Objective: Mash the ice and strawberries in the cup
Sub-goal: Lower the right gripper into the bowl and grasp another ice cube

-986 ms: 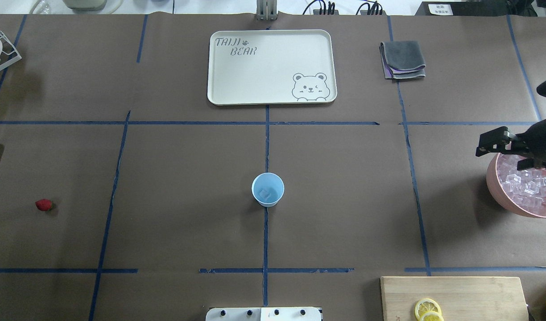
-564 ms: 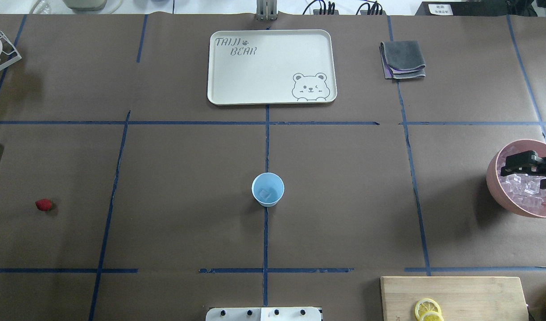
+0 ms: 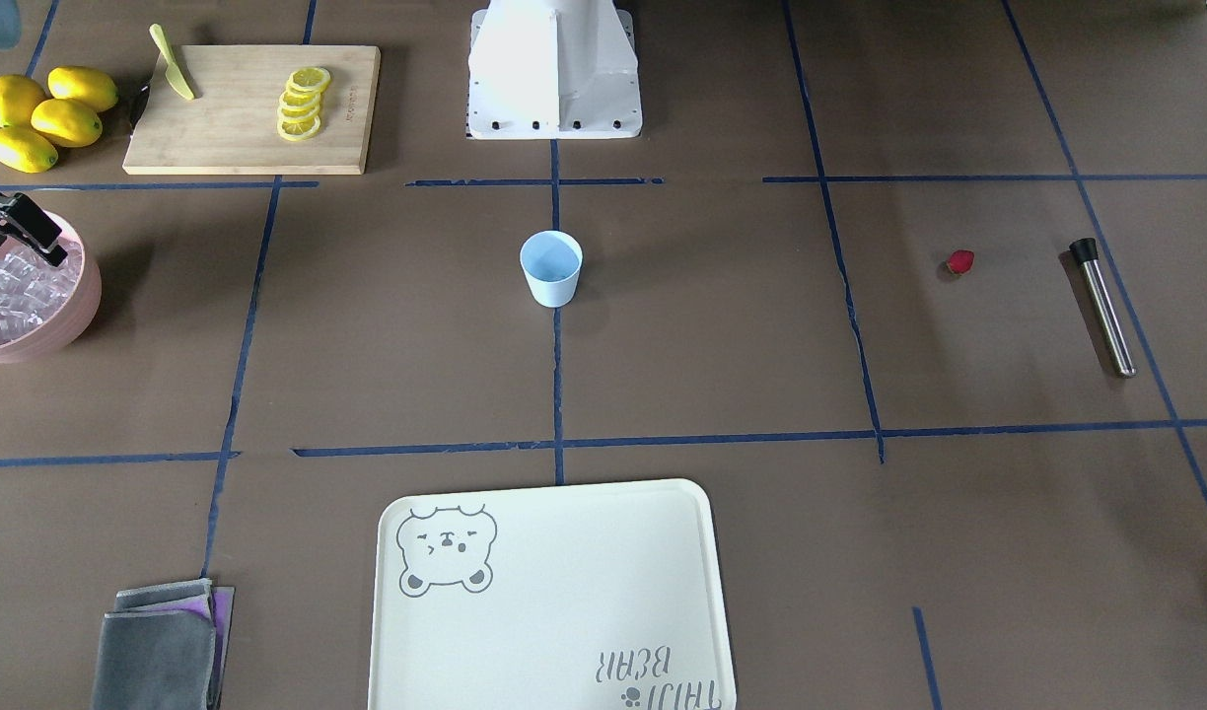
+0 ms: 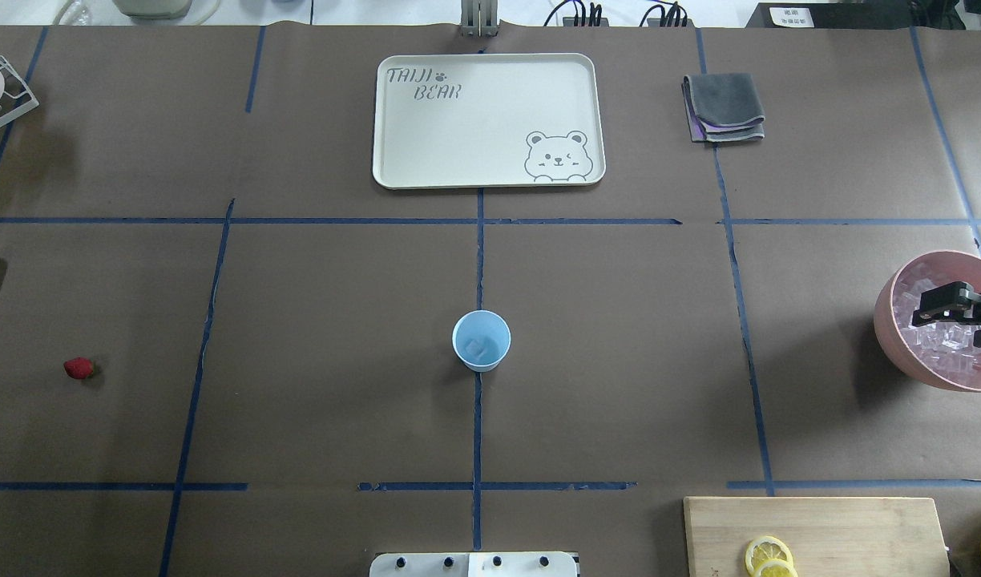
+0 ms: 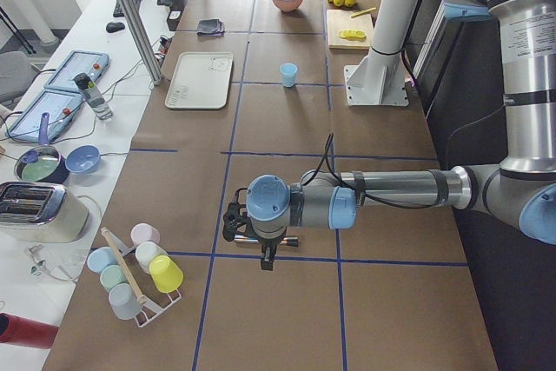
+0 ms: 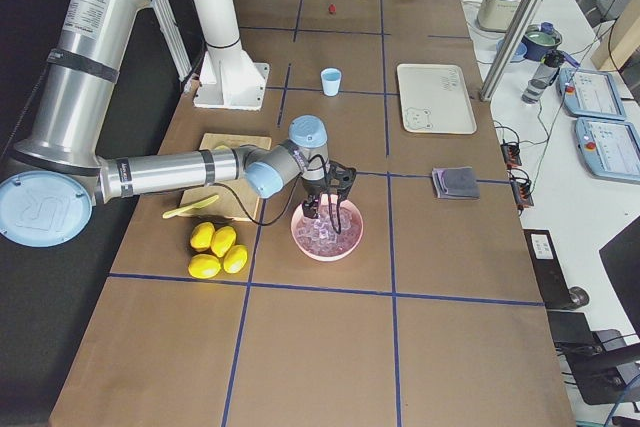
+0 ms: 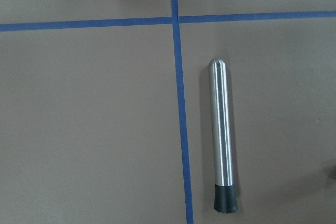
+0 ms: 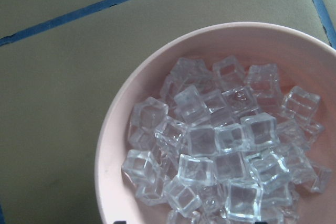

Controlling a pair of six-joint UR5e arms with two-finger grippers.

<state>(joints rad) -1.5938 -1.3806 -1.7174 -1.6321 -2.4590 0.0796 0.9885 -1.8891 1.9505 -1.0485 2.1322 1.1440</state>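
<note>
**One cube in the cup, right arm at the ice bowl**

The cup (image 4: 481, 340) stood mid-table with what looked like one cube in it. On the overhead view the pink bowl (image 4: 887, 320) of ice (image 8: 220, 145) sat at the cup's 3 o'clock, well apart. The strawberry (image 4: 78, 368) lay at its 9 o'clock, also well apart.

The right end effector (image 4: 951, 324) hung over the bowl with its fingers spread, pinching nothing. The left end effector (image 5: 252, 230) hovered above the metal muddler (image 7: 221, 140); it was spread.

The step in hand was probably picking another cube. To do it well:
- Choose a cube on top of the heap, away from the rim.
- Straddle two flat faces of it, not its corners.
- Close gently, since ice is slick and likely to squirt out.
- Lift straight up past the rim before swinging toward 9 o'clock.
- Release low over the cup, which is light and could tip.
</note>
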